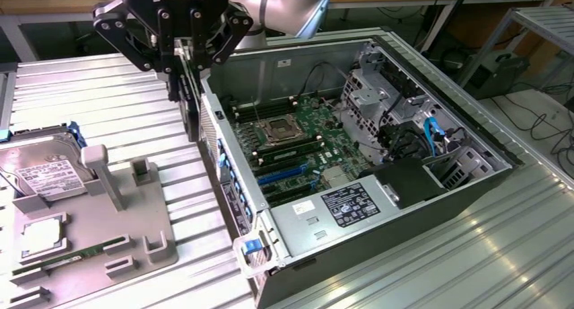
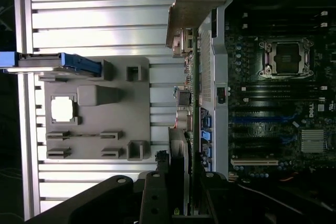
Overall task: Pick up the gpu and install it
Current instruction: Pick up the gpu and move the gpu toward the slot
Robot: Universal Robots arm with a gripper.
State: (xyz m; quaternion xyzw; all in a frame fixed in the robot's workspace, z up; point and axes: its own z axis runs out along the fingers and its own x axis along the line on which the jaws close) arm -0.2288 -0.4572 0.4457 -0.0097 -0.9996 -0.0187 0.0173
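Open computer case: centre and right of frame. Grey parts tray: lower left. Gripper: upper left, fingers clamped on gpu. Card hangs upright, edge-on, beside the case's left wall.

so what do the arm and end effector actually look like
The end effector is black, with white ROBOTIQ lettering on its body and linked fingers joined by silver pivot pins. The arm behind it is rounded, with a silver-grey casing.

Silver-grey arm with black linkage jaws lettered ROBOTIQ in white.
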